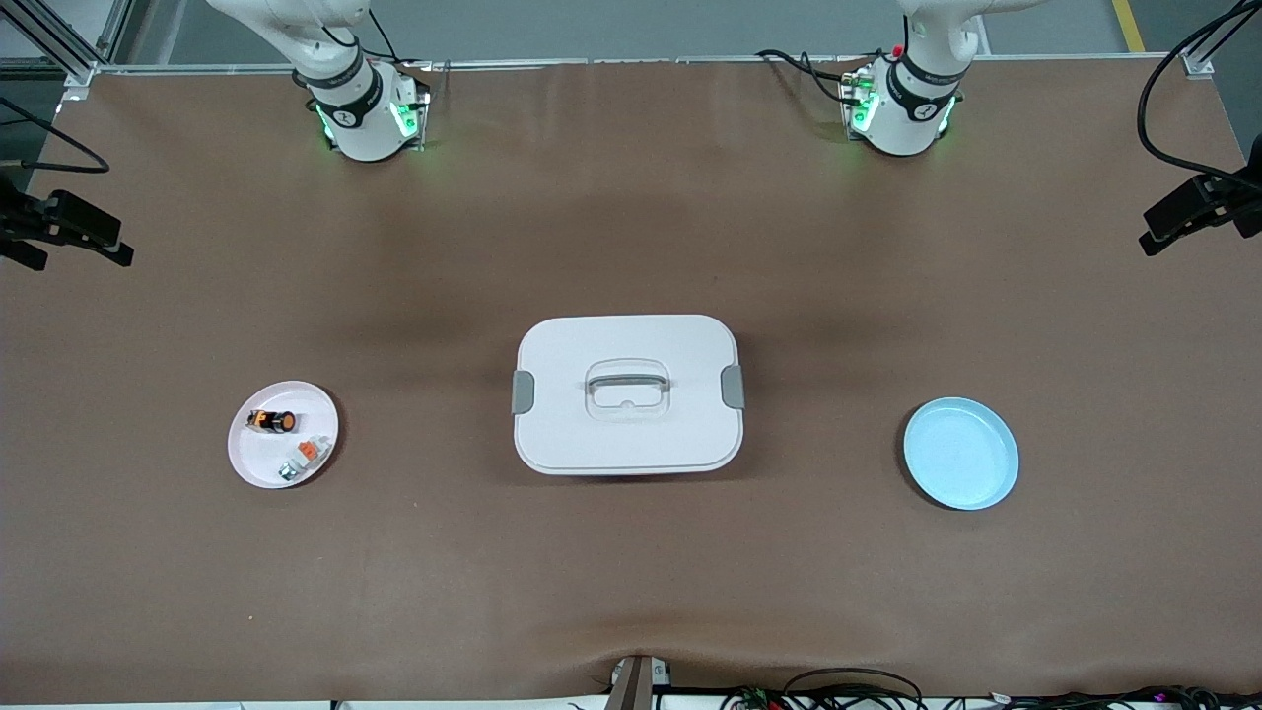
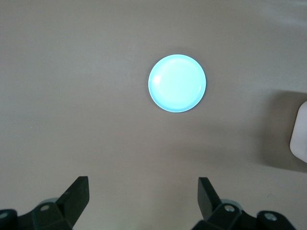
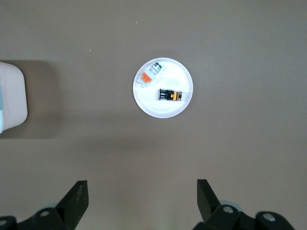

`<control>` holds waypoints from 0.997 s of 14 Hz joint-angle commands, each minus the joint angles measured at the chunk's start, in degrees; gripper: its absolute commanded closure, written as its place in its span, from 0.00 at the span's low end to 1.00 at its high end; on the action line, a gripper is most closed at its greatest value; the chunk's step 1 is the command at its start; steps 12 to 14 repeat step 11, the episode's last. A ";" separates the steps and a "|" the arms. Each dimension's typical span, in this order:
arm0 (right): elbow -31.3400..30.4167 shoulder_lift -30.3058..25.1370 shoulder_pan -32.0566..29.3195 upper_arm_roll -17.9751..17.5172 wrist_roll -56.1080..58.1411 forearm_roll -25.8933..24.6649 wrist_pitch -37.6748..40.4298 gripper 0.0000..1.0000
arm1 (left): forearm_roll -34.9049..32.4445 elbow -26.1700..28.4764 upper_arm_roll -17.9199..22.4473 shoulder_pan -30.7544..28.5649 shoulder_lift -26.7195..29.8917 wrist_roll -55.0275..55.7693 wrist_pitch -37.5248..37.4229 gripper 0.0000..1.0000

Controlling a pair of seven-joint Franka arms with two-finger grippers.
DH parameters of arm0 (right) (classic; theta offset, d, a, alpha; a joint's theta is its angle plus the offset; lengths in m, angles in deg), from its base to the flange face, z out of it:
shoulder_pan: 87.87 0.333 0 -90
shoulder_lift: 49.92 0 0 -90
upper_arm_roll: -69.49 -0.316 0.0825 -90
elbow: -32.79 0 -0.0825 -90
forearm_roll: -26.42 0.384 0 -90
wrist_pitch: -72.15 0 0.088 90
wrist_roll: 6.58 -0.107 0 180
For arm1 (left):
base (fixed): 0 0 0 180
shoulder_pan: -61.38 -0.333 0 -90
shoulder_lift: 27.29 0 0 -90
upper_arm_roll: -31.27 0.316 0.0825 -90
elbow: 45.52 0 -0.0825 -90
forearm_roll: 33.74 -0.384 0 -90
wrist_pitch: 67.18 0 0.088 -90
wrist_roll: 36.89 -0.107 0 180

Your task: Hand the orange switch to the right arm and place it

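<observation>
Brown table [image 1: 631, 572], orange switch [image 1: 271, 421] below right gripper [image 3: 142, 203]

Brown-covered table [image 1: 631, 592], grey floor [image 1: 631, 25]

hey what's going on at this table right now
Nothing is being handled yet. The orange switch lies on a white plate toward the right arm's end of the table, beside a whitish-grey part with an orange tab. A closed white box sits mid-table, and an empty blue plate lies toward the left arm's end. The right gripper is high over the white plate, the left gripper over the blue one, both with jaws open.
</observation>
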 commanded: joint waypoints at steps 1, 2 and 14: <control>-2.35 -1.79 -0.96 -0.42 -0.07 -1.25 -0.45 0.00 | 0.78 -1.02 -0.42 -0.28 0.57 -3.27 -2.95 0.00; -2.35 -1.87 -1.05 -0.42 0.02 -1.25 -0.45 0.00 | 0.78 -2.07 -0.42 -0.20 0.48 -4.76 -3.83 0.00; -2.26 -4.51 -0.96 -0.51 -0.34 -0.90 -0.98 0.00 | 0.78 -3.13 -1.21 -0.02 0.65 -6.36 -6.22 0.00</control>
